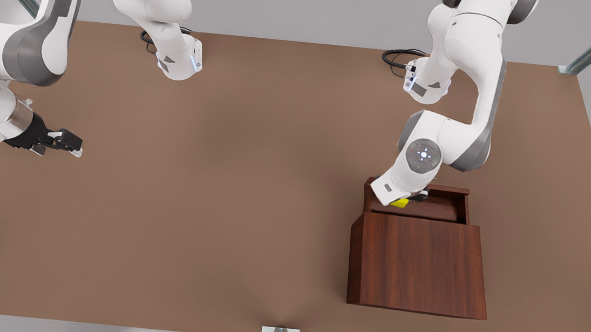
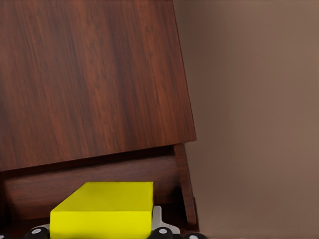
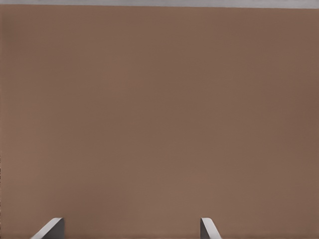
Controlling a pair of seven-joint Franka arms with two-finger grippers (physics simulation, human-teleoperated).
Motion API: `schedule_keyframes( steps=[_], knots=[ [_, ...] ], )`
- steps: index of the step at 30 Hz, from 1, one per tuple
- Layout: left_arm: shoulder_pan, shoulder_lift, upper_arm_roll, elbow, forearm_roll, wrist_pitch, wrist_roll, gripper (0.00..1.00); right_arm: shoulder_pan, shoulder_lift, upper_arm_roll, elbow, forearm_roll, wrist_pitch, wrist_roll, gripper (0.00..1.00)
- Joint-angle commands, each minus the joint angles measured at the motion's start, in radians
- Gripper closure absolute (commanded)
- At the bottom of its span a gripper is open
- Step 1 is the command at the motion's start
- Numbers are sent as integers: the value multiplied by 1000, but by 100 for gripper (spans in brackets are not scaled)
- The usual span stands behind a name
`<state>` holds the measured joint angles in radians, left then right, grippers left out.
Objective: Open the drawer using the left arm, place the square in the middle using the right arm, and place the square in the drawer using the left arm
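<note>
Square (image 1: 399,202), the small yellow block, sits at the left gripper (image 1: 411,199), right over the open drawer (image 1: 421,208) at the back of the wooden box (image 1: 419,264). In the front view that arm reaches down from the front view's right, its wrist bent over the pulled-out tray. The left wrist view shows the square (image 2: 102,209) close under the camera with the fingertips (image 2: 162,230) hugging its lower edge, so I judge the left gripper is clamped on it, though the contact faces themselves are hidden.

The relation that matters now is vertical: the block lies directly between the jaws and just above the drawer floor, inside the tray's side walls, with the box lid edge beyond it. Whether it already touches the floor I cannot tell. Its long axis appears to run across the jaws. Releasing it should call for little more than parting the fingers and lifting straight up, staying clear of the drawer's walls.

Away at the front view's left, the right gripper (image 1: 62,142) waits above the bare tabletop (image 1: 218,180), well apart from the box. In its wrist view 2 fingertips (image 3: 50,228) stand spread, with nothing between them.
</note>
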<state>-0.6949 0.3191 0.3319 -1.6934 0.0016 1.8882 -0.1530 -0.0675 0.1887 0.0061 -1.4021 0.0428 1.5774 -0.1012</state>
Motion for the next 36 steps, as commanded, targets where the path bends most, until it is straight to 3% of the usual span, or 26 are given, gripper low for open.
schedule_keyframes(
  steps=[1, 11, 12, 18, 24, 25, 28, 30, 36],
  knots=[
    [0, 2, 10, 0, -12, 2, 1, 26, 0, 0, 0, 0, 0, 0, 0, 0],
    [0, 26, 38, -23, -15, 19, 21, 22, 2, 0, 0, 0, 0, 0, 0, 0],
    [0, 26, 38, -23, -15, 19, 21, 0, 2, 0, 0, 0, 2, 0, 0, 0],
    [-2, 23, 38, -17, -15, -3, 18, 0, 2, 0, 0, 0, 2, 1, 0, 0],
    [2, 20, 81, 234, -69, -141, 1, 0, 2, 0, 0, 0, 2, 1, 0, 0],
    [72, 14, 46, 276, -66, -191, 4, 0, 2, 0, 0, 0, 2, 1, 0, 0],
    [423, -41, -335, 324, 106, -225, 1, 0, 2, 0, 0, 0, 2, 0, 0, 0],
    [548, -72, -456, 324, 153, -207, 3, 0, 2, 0, 0, 0, 0, 1, 0, 0],
    [581, -110, -501, 317, 201, -207, 3, 0, 0, 0, 0, 0, 2, 0, 0, 0]
  ],
)
